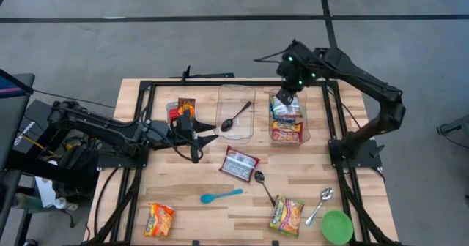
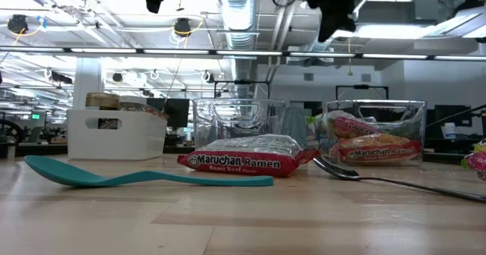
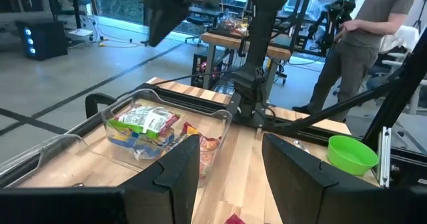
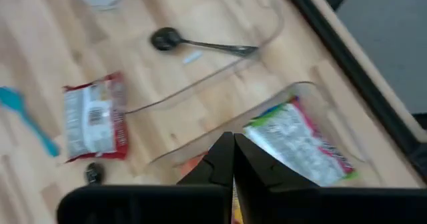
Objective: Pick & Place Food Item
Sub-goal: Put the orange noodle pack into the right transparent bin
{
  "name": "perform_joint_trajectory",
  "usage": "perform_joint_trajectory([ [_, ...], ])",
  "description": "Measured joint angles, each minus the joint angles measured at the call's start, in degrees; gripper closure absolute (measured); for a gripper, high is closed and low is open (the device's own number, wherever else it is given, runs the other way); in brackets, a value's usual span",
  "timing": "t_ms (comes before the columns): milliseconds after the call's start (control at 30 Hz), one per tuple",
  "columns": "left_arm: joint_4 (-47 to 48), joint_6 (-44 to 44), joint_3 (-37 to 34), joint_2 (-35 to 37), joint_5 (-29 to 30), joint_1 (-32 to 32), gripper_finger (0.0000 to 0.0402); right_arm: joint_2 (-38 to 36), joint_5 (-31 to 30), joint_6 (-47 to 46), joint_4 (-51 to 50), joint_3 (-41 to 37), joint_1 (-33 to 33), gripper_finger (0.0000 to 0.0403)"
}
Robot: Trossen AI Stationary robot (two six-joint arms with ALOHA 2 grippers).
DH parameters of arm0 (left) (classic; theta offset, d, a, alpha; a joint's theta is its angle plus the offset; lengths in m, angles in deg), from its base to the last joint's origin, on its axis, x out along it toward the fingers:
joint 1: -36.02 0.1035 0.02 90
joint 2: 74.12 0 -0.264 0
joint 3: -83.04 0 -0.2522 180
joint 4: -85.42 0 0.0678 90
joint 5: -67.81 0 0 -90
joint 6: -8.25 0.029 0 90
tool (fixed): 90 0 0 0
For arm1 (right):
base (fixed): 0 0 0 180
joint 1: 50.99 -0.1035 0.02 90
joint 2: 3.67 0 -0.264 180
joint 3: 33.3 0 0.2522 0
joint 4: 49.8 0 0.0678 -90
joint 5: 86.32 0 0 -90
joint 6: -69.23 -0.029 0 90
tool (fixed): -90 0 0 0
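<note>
Several ramen packets lie in the clear bin (image 1: 288, 118) at the table's far right, a green-and-white one (image 4: 297, 141) on top. My right gripper (image 4: 232, 163) hangs shut above that bin's far end (image 1: 284, 98) and holds nothing. A red ramen packet (image 1: 239, 163) lies flat at mid table, and two more (image 1: 286, 215) (image 1: 159, 219) lie near the front edge. My left gripper (image 1: 201, 134) is held level over the table's left half, open, with nothing between its fingers (image 3: 175, 171).
A second clear bin (image 1: 236, 113) holds a black spoon. A white bin (image 1: 183, 113) stands behind my left gripper. A teal spoon (image 1: 220, 196), two metal spoons (image 1: 264, 186) (image 1: 320, 204) and a green bowl (image 1: 337, 226) lie toward the front. A person (image 3: 363, 44) stands beyond the table.
</note>
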Motion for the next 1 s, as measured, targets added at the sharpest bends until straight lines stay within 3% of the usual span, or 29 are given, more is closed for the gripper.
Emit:
perform_joint_trajectory([
  [400,0.0,-0.2,0.0,0.0,0.0,0.0,0.0243,-5.3,-0.2,-10.6,-3.1,0.0,-16.1,0.0402],
  [667,0.2,-7.3,0.0,0.0,-1.5,-0.3,0.0243,-5.8,-1.8,-16.0,-3.3,0.0,-26.5,0.0402],
  [800,0.8,-14.2,0.0,0.0,-9.2,-0.3,0.0243,-5.3,-6.5,-19.1,-3.3,-0.1,-31.8,0.0402],
  [1000,9.7,-29.7,0.0,0.0,-27.6,-1.2,0.0243,-5.4,-12.9,-27.3,-3.3,-0.1,-39.1,0.0402],
])
